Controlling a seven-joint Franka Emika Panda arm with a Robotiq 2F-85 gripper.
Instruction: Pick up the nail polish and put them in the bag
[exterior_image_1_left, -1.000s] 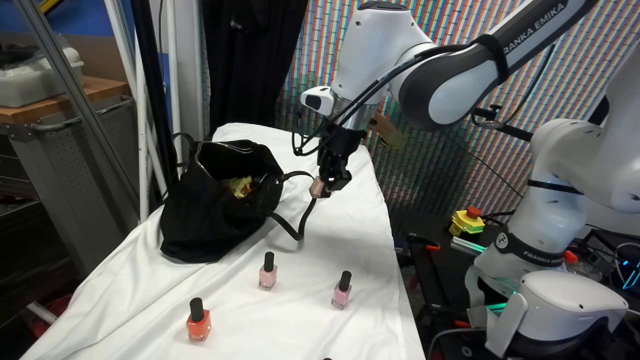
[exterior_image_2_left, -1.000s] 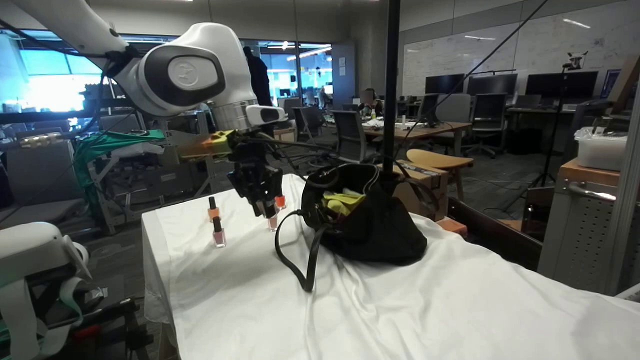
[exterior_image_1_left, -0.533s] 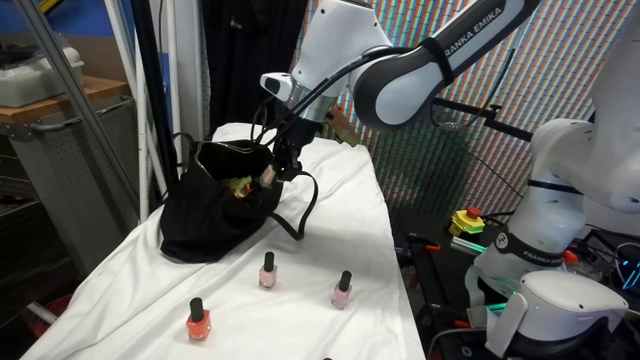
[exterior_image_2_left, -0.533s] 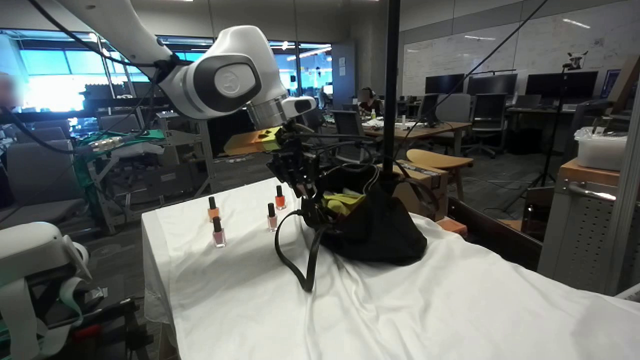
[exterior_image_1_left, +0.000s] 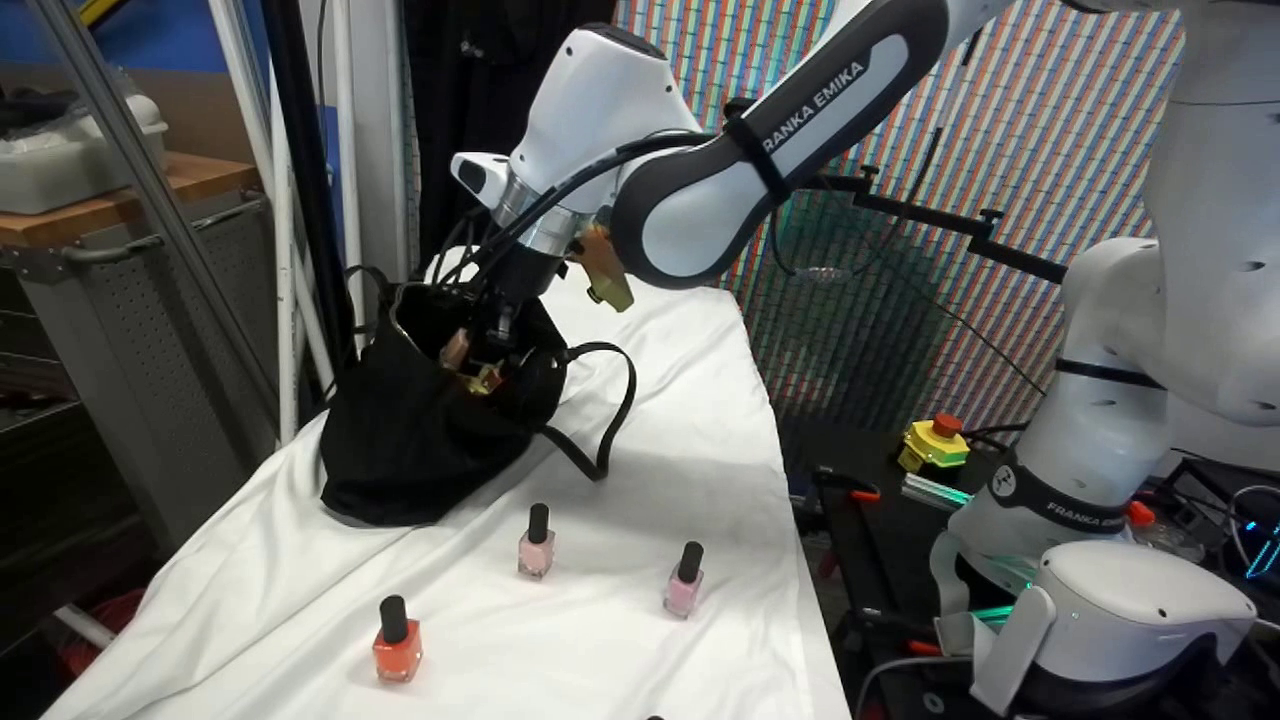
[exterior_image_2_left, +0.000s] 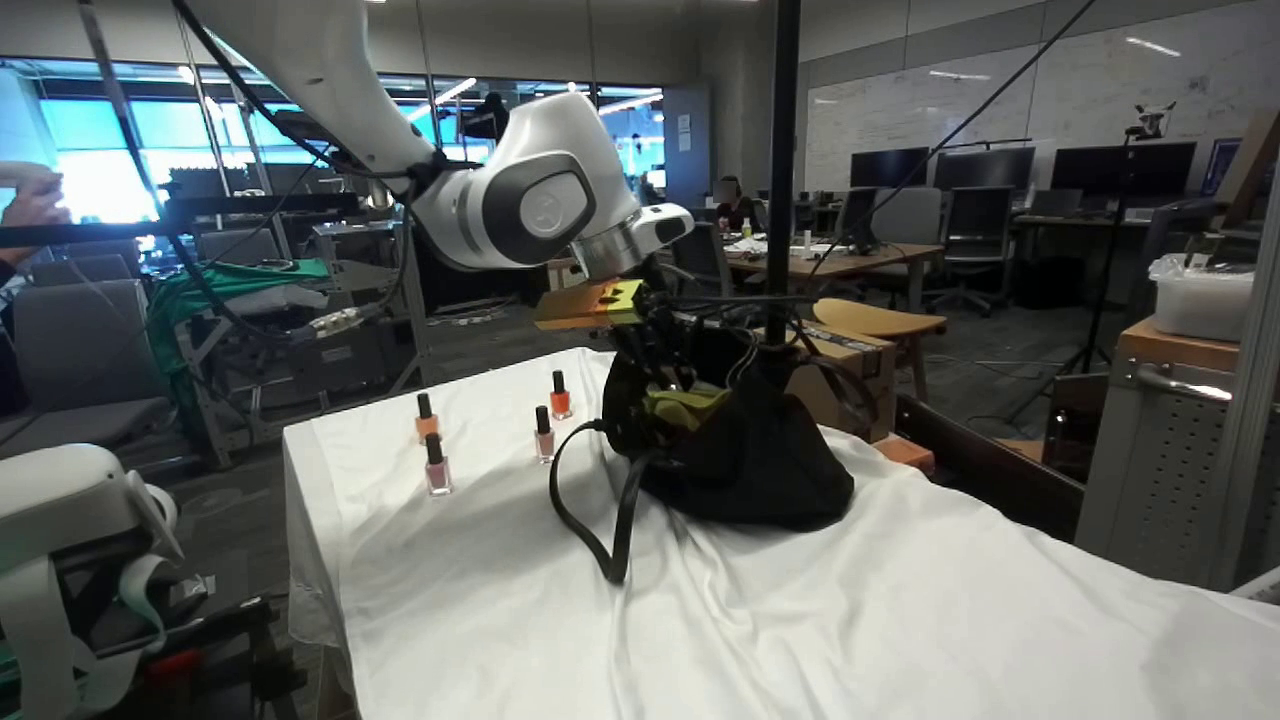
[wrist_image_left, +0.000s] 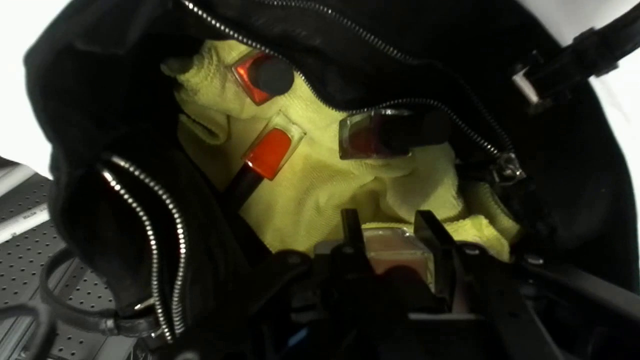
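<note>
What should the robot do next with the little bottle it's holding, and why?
Probably open the gripper gently and let go. In the wrist view, the held nail polish bottle is within the mouth of the bag, over yellow cloth, where three other bottles already are. I can't tell if it touches the cloth, so it might drop slightly.
</note>
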